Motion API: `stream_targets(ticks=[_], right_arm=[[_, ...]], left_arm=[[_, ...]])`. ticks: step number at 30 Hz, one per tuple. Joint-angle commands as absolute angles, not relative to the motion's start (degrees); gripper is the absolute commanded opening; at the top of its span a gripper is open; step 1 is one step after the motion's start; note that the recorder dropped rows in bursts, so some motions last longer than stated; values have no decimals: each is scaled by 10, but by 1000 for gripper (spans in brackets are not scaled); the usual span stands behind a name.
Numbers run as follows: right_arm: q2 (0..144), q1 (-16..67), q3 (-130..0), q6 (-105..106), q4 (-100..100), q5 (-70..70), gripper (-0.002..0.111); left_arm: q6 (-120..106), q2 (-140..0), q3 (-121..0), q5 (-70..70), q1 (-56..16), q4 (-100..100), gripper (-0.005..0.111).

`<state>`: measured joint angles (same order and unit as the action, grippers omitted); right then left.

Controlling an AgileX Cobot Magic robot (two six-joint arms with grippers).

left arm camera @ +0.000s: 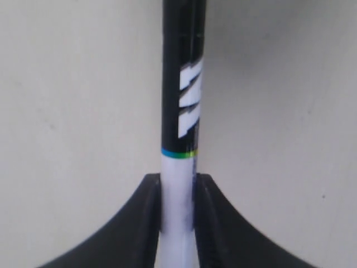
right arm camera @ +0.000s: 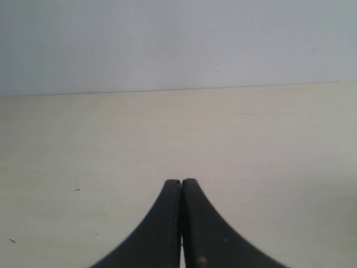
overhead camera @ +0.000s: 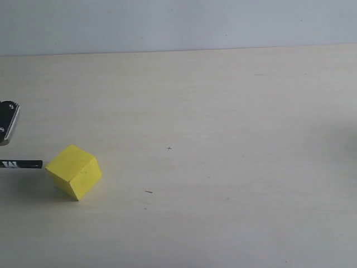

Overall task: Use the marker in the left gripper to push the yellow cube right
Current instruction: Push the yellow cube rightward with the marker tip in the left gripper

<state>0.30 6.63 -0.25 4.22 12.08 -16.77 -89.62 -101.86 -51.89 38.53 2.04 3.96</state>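
Left end effector (left arm camera: 178,180) clamps marker (overhead camera: 22,164); yellow cube (overhead camera: 74,171) just beside marker tip, to right. Right end effector (right arm camera: 181,181) clenched, empty.

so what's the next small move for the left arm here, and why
Probably ease the left gripper a little to the right, with the marker level. The jaws grip its white barrel, and its black tip points at the left corner of the cube, touching or a hair short; I cannot tell. Pushing on a corner may turn the cube, so go slowly.
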Motion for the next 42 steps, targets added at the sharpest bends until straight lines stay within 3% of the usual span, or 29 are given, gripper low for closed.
stream_targets(ticks=[1,8,22,27,34,42], right_arm=[[0,67,0,44,120,-164,0],[0,67,0,44,120,-164,0],[0,67,0,44,120,-164,0],[0,67,0,44,120,-164,0],[0,67,0,44,120,-164,0],[0,67,0,44,120,-164,0]], left_arm=[[-890,-982,-522,370,16,53,0],[-875,-982,-523,416,-113,54,0],[-849,-959,-502,472,-56,45,0],[-864,-964,-497,458,-80,5,0],[-879,-986,-500,407,-173,-51,0],[-867,-974,-507,449,-118,-50,0]])
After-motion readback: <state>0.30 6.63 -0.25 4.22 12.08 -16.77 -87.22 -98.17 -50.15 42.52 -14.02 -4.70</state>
